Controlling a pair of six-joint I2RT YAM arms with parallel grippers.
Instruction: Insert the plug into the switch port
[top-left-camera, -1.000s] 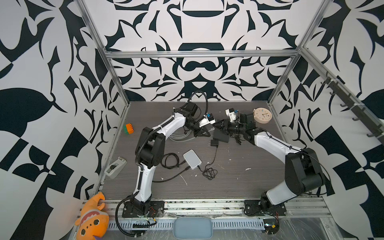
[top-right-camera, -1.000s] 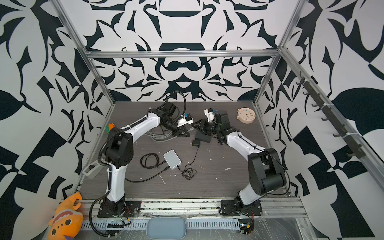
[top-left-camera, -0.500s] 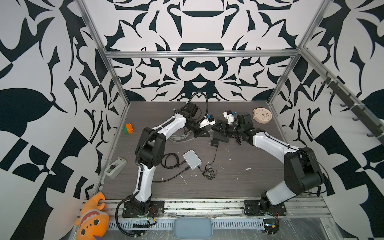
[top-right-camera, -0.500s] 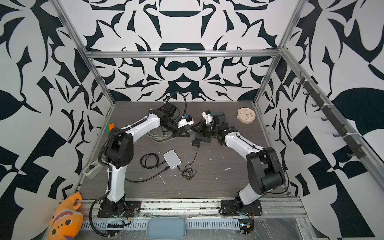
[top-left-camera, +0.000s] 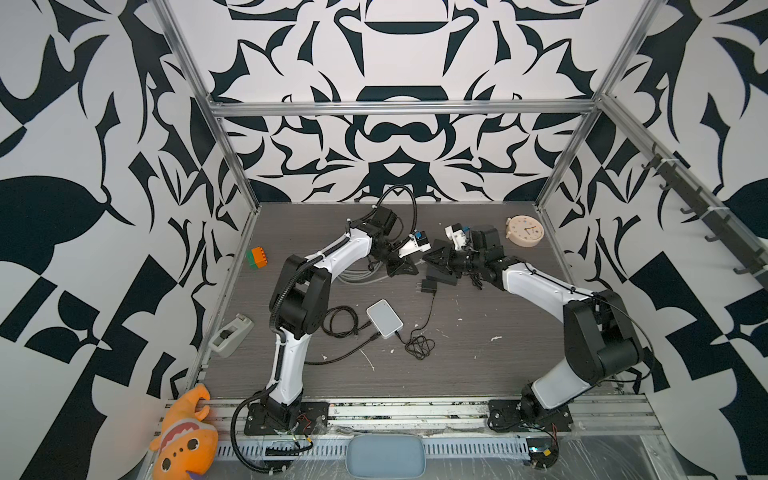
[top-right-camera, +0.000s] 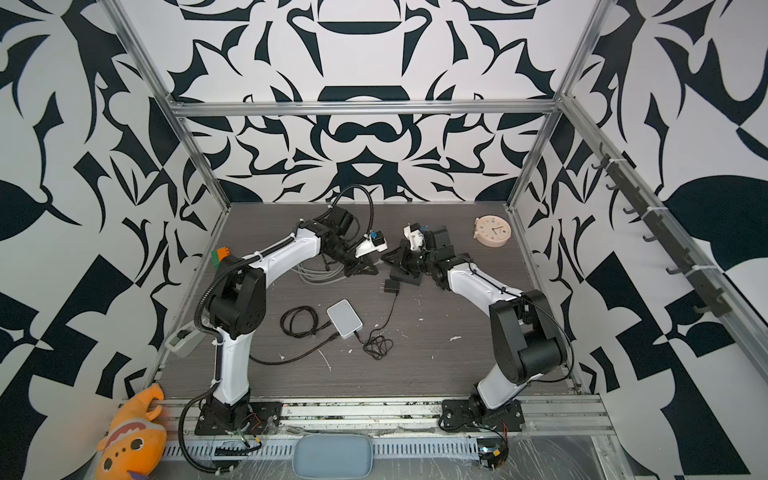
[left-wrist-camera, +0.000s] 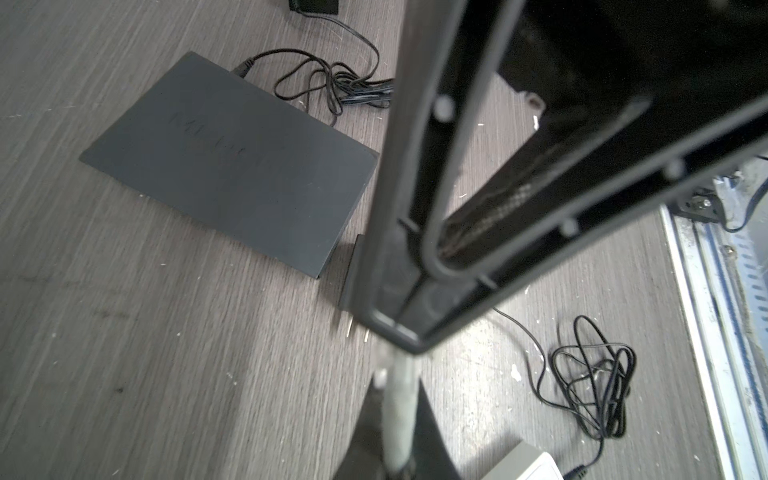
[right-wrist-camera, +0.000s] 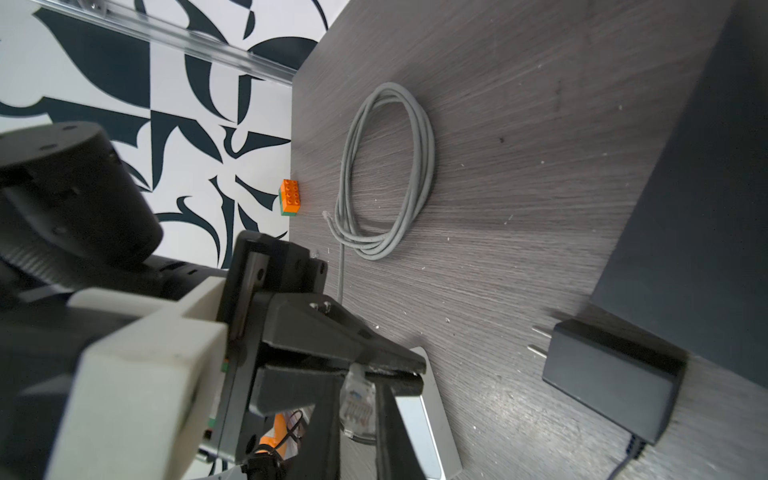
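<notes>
Judging from both top views, the step in hand was a two-handed regrasp at the back centre of the frame. The left gripper (top-left-camera: 412, 268) and the right gripper (top-left-camera: 429, 259) met tip to tip there, both drawn narrow. What they held between them was the plug of the grey cable. The switch (top-left-camera: 441, 277), a flat black box, lay on the table (top-left-camera: 478, 365) just below the right gripper in the frame. The power adapter (top-left-camera: 428, 286) lay just beside it, toward the lower edge. The grey cable (top-left-camera: 357, 276) lay coiled left of centre.

From the left wrist camera, the switch (left-wrist-camera: 228, 166) showed only its lid. No port face was visible, so the entry side would have to be found before any push. The right gripper (left-wrist-camera: 395, 338) ended, jaws together, just at the blurred grey cable that ran out of the left gripper (left-wrist-camera: 397, 419).

From the right wrist camera, the plug (right-wrist-camera: 357, 401) was clear. Its rear end was pinched in the left gripper (right-wrist-camera: 374, 370), and its body was flanked by the right gripper's dark fingers (right-wrist-camera: 392, 432), apparently clamped on it. To do this well, I judged, one grip should let go only once the other was proven. The plug should be turned so its contact side suits the port, and the cable given slack, keeping clear of the power adapter (right-wrist-camera: 615, 365).
</notes>
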